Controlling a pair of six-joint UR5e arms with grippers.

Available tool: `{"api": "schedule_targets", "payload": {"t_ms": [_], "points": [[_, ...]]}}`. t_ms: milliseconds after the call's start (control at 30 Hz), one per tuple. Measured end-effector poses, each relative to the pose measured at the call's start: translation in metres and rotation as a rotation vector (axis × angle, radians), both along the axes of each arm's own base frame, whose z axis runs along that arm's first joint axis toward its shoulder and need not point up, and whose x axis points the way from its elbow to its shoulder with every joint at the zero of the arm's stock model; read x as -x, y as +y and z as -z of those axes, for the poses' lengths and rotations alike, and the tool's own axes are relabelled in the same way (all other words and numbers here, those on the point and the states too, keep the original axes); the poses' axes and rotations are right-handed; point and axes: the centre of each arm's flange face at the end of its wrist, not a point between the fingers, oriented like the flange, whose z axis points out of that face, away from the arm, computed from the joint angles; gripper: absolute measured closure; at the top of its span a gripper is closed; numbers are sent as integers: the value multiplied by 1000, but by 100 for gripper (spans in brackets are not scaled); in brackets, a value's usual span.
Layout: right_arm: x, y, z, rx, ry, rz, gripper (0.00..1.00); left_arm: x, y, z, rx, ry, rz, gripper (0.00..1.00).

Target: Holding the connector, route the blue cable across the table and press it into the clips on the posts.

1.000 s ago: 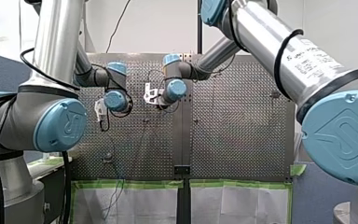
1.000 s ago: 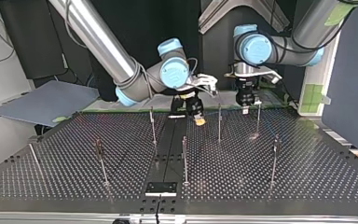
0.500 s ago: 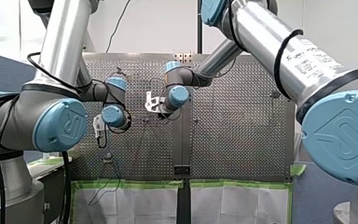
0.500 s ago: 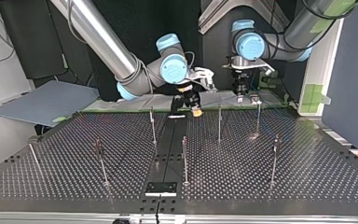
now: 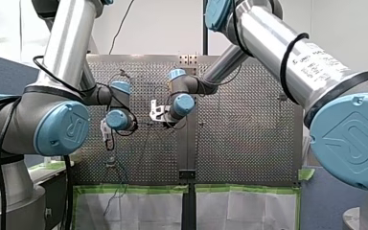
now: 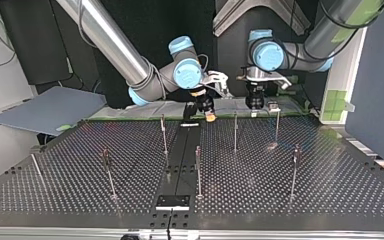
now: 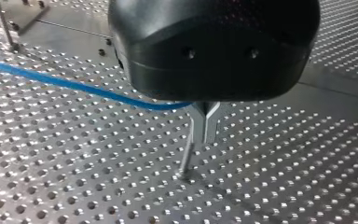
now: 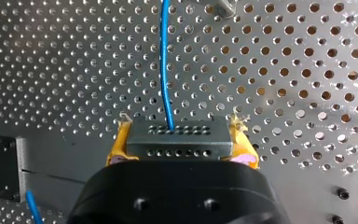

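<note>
In the right wrist view my right gripper (image 8: pixel 177 133) is shut on the black connector (image 8: pixel 177 140), with a yellow pad (image 8: pixel 117 142) on each side. The blue cable (image 8: pixel 165 70) leaves the connector and runs straight ahead over the perforated table. In the left wrist view my left gripper (image 7: pixel 204 139) has its metal fingers shut, and the blue cable (image 7: pixel 74 85) runs in to them from the side. A thin post (image 7: pixel 185 158) stands just beyond the fingertips. In the top view my right gripper (image 6: pixel 207 116) and my left gripper (image 6: pixel 254 104) hang near the table's far edge.
Several thin posts stand on the perforated table (image 6: pixel 330 195), among them one (image 6: pixel 235 131) close to both grippers, one (image 6: pixel 277 125) beside it and one (image 6: pixel 198 170) nearer the middle. A black plate (image 6: pixel 172 202) lies at the top view's near edge.
In the top view my left gripper has moved left and toward the far edge. My right gripper has drawn back a little toward that edge with the connector.
</note>
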Motion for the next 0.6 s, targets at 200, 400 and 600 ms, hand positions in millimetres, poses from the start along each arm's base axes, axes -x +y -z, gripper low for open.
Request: {"api": "schedule_targets", "payload": {"t_ms": [200,400,600], "points": [[4,-11,-1,-1,-26,14,100,-13,0,4,3,8,3,100],[9,-23,-1,1,-40,21,100,-28,0,14,12,6,2,100],[14,-36,-1,2,-63,30,100,-43,-1,14,21,-3,15,100]]}}
